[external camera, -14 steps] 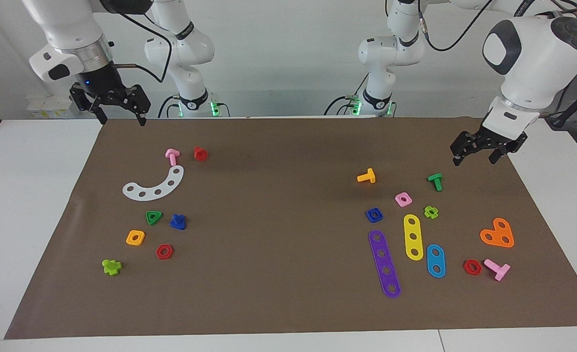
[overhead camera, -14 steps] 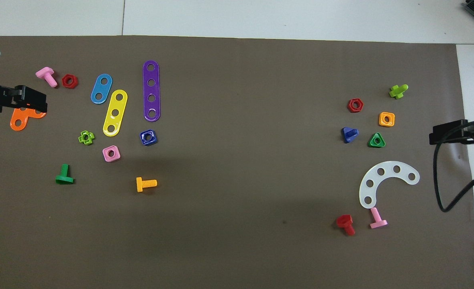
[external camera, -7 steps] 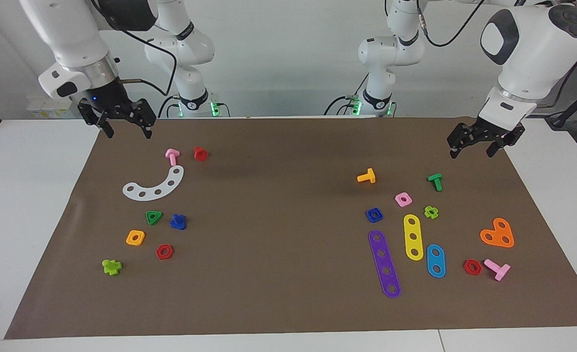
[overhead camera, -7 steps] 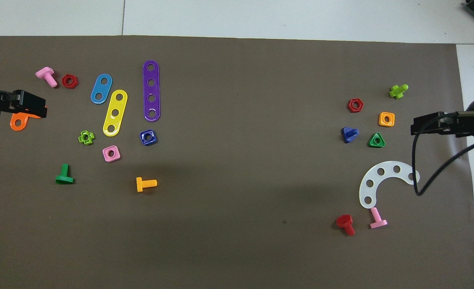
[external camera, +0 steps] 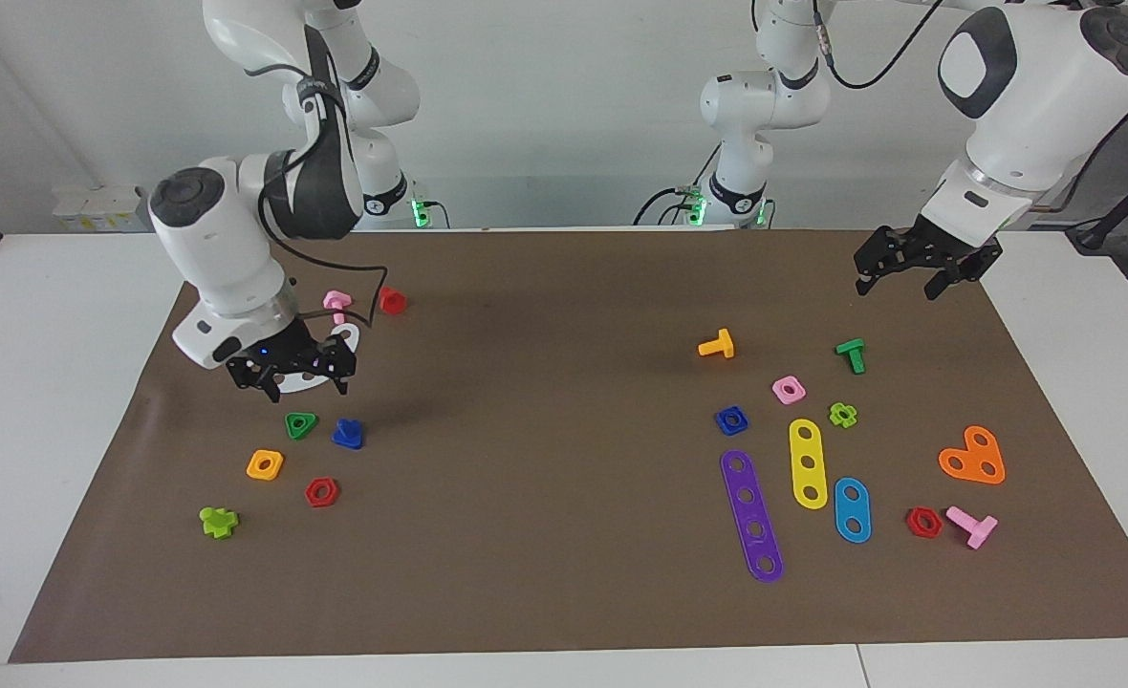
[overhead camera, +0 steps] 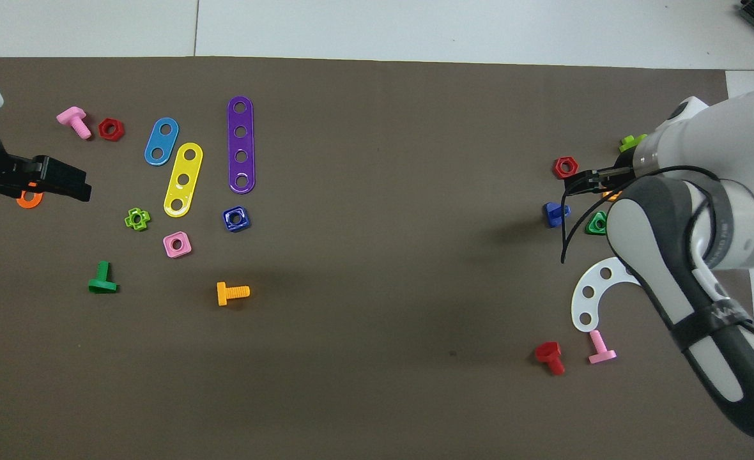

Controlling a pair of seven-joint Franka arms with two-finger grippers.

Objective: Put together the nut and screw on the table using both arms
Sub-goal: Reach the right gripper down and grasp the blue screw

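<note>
Two white jointed arms are over the brown rectangular mat (external camera: pixel 545 573) that covers most of the white tabletop (external camera: pixel 57 315), and neither has a part yet. The right gripper (external camera: pixel 292 375), black and two-fingered, hangs well above the small plastic nuts at its end of the mat, its fingers spread wide and holding nothing. Just below it in the facing view lies the small blue plastic toy bolt (external camera: pixel 347 434), with a flat wide head and a stubby shaft, resting on the mat beside the green triangular nut (external camera: pixel 300 424). That open spread makes sense: it looks ready to come down around the bolt. In the overhead view the same gripper (overhead camera: pixel 583 182) sits over the cluster near the red hexagonal nut (overhead camera: pixel 565 167), close to the bolt (overhead camera: pixel 554 214).

Toward the left arm's end of the table, the small blue square plastic nut with a round centre hole (external camera: pixel 731 419) lies flat on the mat, beside the pink square nut (external camera: pixel 789 389) and the long purple plastic strip (external camera: pixel 751 516). The left gripper (external camera: pixel 894 270) hovers up in the air over the mat's edge, well apart from the nut, fingers wide and empty; from overhead it (overhead camera: pixel 64 182) covers part of the orange heart-shaped plate (overhead camera: pixel 29 199). My read: both pickups are yet to come, bolt first.
</note>
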